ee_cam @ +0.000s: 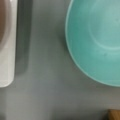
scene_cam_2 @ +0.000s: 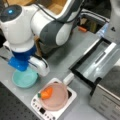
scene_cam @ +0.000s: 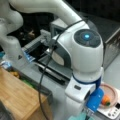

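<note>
Above the grey worktop's edge, the gripper (scene_cam_2: 21, 65) hangs over a teal bowl (scene_cam_2: 25, 78). Beside it, a carrot (scene_cam_2: 46, 93) lies slantwise in a pink pan (scene_cam_2: 58, 98). Finger state: cannot tell; no writing is readable.

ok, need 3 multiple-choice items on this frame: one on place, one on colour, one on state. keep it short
1. Where does the carrot lie?
A. in the pink pan
B. in the bowl
C. on the bare table

2. What colour is the bowl under the arm's wrist?
A. red
B. turquoise
C. yellow

3. What is in the bowl?
A. a carrot
B. a spoon
C. nothing

Answers:
1. A: in both front views the carrot rests inside the pink pan, which stands on the white cooker.
2. B: the wrist view shows a turquoise bowl on the grey table.
3. C: the part of the bowl's inside that shows is bare in the wrist view and in a front view.

The claw itself shows in both front views.
</note>
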